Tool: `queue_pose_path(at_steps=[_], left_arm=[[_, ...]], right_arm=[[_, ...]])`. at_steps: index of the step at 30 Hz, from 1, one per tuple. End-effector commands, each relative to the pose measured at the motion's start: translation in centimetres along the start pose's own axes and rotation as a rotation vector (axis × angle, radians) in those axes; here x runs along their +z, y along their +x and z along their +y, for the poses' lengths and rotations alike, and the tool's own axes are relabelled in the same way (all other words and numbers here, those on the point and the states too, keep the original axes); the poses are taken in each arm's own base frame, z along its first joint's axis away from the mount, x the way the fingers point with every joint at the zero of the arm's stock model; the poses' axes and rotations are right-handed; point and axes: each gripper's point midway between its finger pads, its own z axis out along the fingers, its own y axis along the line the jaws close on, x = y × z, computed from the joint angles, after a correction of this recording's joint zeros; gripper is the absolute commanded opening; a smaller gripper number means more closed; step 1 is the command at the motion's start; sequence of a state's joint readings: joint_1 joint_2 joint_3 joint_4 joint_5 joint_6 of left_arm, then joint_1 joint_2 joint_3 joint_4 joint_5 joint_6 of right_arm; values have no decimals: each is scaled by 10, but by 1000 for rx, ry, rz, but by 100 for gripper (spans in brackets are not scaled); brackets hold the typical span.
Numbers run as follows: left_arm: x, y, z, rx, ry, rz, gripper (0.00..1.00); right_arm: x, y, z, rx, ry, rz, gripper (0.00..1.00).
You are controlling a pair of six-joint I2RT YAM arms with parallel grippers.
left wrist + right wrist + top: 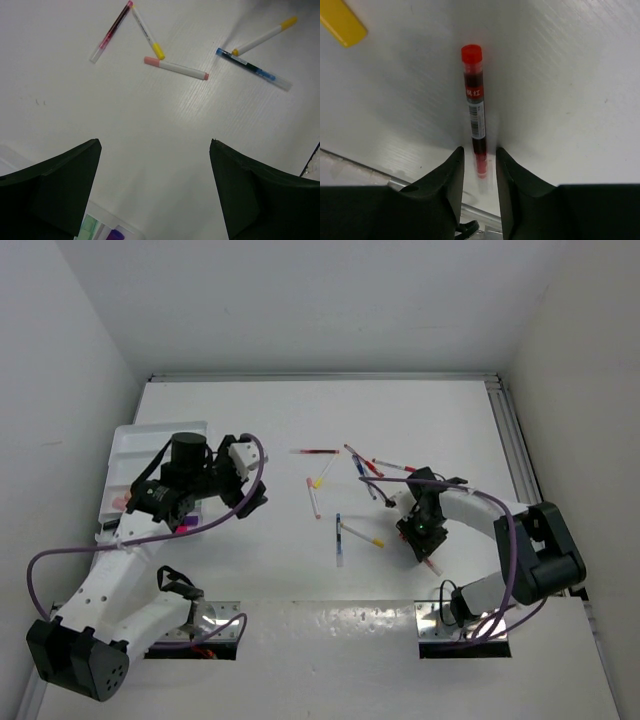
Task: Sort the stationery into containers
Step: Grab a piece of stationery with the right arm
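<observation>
**A:** Why are the right fingers set at the tail of the red pen?

**B:** They straddle it across its width, so closing would pinch the barrel from both sides. They stand narrow, one on each side, with a sliver of worktop showing between. They do not grip it yet.

**A:** Which way does it lie?

**B:** Flat on the worktop, front right. Its long axis runs straight out from the fingers, with the red cap at the far end and the tail towards the near edge.

**A:** And the left fingers?

**B:** Spread wide and empty, hanging over the worktop just beside the tray, probably on their way to fetch the next pen. The tray sits far left, well apart from the pen.
</observation>
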State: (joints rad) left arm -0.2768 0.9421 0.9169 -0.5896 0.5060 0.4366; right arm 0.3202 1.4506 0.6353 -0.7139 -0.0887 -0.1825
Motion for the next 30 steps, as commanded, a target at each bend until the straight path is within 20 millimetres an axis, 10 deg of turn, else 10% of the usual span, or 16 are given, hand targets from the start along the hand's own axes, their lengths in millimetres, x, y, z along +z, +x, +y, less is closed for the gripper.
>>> queue_pose_path(at_steps=[1, 9, 17, 30], left_arm=[[-1, -16, -7, 58, 26, -82, 96], [-3, -27, -26, 243, 146, -124, 86], [11, -33, -67, 595, 274, -105, 71], [52, -86, -173, 984, 491, -201, 54]], right_arm=[[9, -5, -8, 5, 45, -7, 31], [1, -23, 7, 10, -66, -2, 0], [-90, -94, 61, 22, -454, -98, 0], [-158, -107, 140, 75, -1026, 31, 0]])
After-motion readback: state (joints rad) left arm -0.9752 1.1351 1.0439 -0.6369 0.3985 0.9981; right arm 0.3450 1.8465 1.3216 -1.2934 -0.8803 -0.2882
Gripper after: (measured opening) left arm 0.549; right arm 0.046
